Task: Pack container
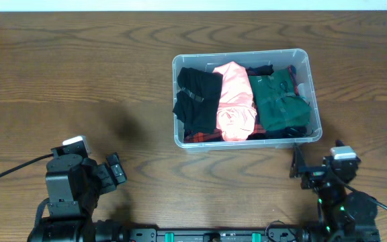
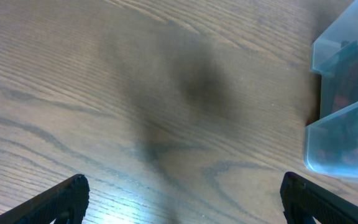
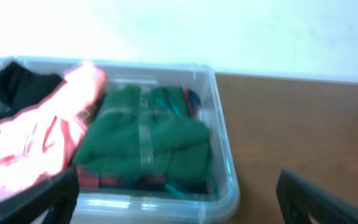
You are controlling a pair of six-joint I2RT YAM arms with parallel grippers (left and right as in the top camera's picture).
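1. Spread wide, one at each lower corner of the left wrist view, with only bare desk (image 2: 166, 112) between: the left jaws, holding nothing.
2. Parted the same way at the lower left and lower right of the right wrist view, gripping nothing: the right jaws, facing the container (image 3: 227, 180) from near its corner.
3. Stands on the desk right of centre in the overhead frame, upper half. Holds a black garment (image 1: 197, 94), a pink garment (image 1: 234, 101) and a green garment (image 1: 281, 101) side by side, with red plaid cloth (image 1: 203, 136) beneath.
4. Looks close to packed, with nothing loose seen on the desk in the overhead view.
5. Risks from here:
   - Could snag the pink garment, which rides highest on the pile, on a passing jaw and drag it out.
   - Could shove the light tub across the desk if the right jaws advance low into its wall.
6. Hard to make out:
   - Blurred throughout the right wrist view, so cannot tell the folds, nor what the pale band across the green garment is.
   - Cut off at the right edge of the left wrist view, showing only one container corner.
   - Washed out by glare along the far rim.
   - No lid in sight.
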